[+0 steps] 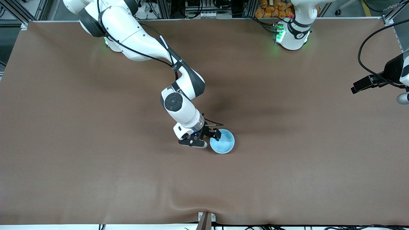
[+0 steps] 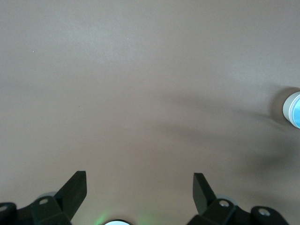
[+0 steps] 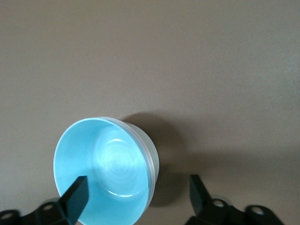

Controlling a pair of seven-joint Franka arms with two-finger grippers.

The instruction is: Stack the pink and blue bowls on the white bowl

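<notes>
Evidently the glossy blue bowl (image 1: 222, 142) atop the stack near mid-table is light, rigid, slippery and chippable; pinch its rim. The right gripper (image 1: 208, 138) straddles that rim with jaws apart, gripping nothing, and the left gripper (image 2: 139, 192) waits open over bare table at the left arm's end.

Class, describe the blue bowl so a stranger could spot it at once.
Start with the brown table, then follow the right arm down to the right pincer near the middle. Under its open fingers sits the blue bowl, top of a nested stack. It is the only sky-blue thing on the table.
</notes>
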